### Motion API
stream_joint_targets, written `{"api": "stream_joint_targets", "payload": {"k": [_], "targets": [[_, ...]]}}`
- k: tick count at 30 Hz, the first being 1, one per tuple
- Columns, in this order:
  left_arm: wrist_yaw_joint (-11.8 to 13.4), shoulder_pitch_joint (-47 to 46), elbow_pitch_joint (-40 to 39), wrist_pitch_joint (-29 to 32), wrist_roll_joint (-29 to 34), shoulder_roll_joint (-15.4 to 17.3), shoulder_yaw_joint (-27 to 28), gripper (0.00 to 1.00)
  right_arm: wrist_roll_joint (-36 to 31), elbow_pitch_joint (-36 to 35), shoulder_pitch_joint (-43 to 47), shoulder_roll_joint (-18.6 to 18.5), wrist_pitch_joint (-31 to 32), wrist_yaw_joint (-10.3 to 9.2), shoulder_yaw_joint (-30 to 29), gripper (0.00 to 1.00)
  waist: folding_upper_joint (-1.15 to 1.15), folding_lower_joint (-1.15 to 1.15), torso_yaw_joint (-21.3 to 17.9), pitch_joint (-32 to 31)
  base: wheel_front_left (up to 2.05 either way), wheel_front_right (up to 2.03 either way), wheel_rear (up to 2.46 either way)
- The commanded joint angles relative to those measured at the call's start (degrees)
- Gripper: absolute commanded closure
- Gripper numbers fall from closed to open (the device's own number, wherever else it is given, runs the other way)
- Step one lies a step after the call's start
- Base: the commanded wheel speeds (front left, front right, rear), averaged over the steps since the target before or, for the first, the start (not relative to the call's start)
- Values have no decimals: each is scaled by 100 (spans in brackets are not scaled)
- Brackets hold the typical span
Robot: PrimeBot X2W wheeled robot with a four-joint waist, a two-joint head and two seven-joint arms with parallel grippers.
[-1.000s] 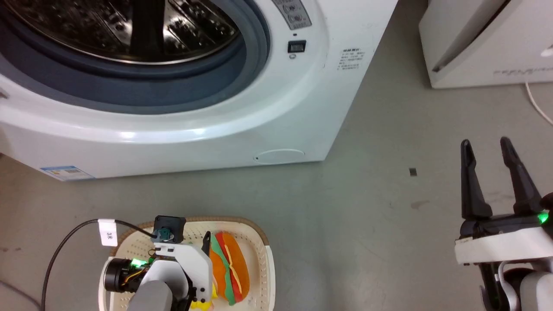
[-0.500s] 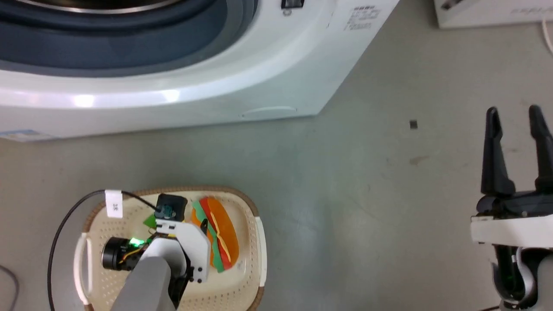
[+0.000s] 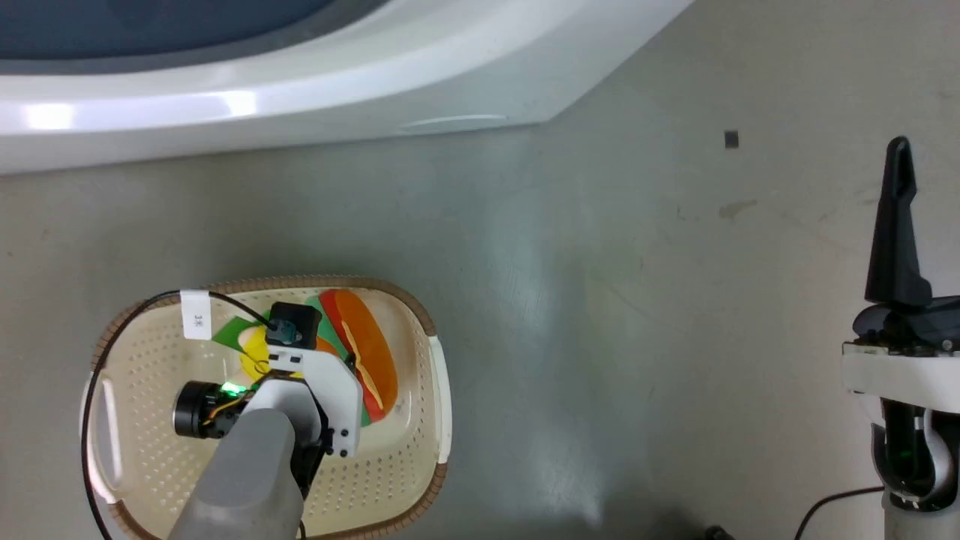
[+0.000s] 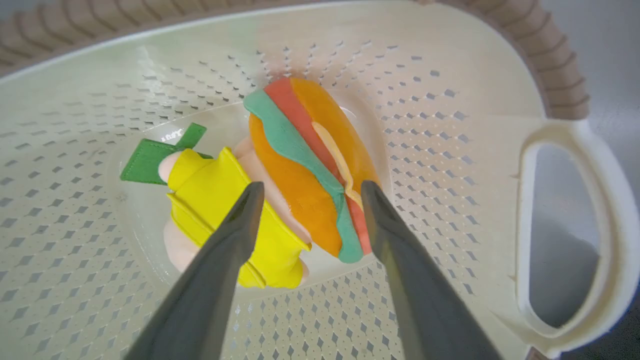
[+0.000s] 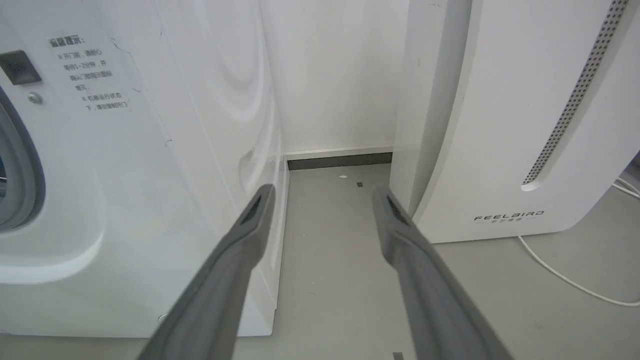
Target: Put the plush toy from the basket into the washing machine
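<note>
Toy on its side on the bottom of the basket, mid-frame in the left wrist view: orange bun halves with green and red layers between, yellow figure and green leaf against its left flank. Over it, rising from the bottom edge, the left gripper, jaws fairly wide, nothing clamped; one fingertip over the yellow figure, the other over the bun's red edge at the right. Possibly brushing the plush, though hard to judge from this angle. Handle cut-out at the right of that frame, brown rim along the top.

In the head view, basket at lower left on the grey floor, toy in its upper right part, pale forearm over the middle, white tag near the upper left rim. Washer across the top edge, well apart from the basket.

In the right wrist view, the right gripper with jaws wide and empty, pointing at the gap between washer at left and white FEELBIRD unit at right; white cord on the floor at lower right. In the head view, one of its dark fingers upright at the far right over bare floor
</note>
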Motion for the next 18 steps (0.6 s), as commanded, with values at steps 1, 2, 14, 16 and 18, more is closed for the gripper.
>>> {"api": "stream_joint_targets", "payload": {"k": [1, 2, 14, 16, 18], "targets": [[46, -191, 169, -64, -32, 60, -37, 0, 94, -82, -148, -2, -64, -4, -45, 0, 0, -1, -47, 152, 0, 0, 0], [57, -245, 228, -94, -40, 68, -55, 0, 115, -108, -176, -2, -76, -4, -60, 0, 0, -1, -56, 206, 0, 0, 0], [180, -829, 935, -330, -197, 127, -235, 0, 321, -342, -434, -2, -219, -5, -114, 0, 0, -1, -171, 767, 0, 0, 0], [202, -912, 1051, -379, -228, 138, -261, 0, 352, -373, -468, -2, -243, -5, -123, 0, 0, -1, -191, 855, 0, 0, 0], [220, -991, 1169, -385, -253, 150, -298, 0, 385, -395, -505, -2, -267, -5, -131, 0, 0, -1, -211, 944, 0, 0, 0]]}}
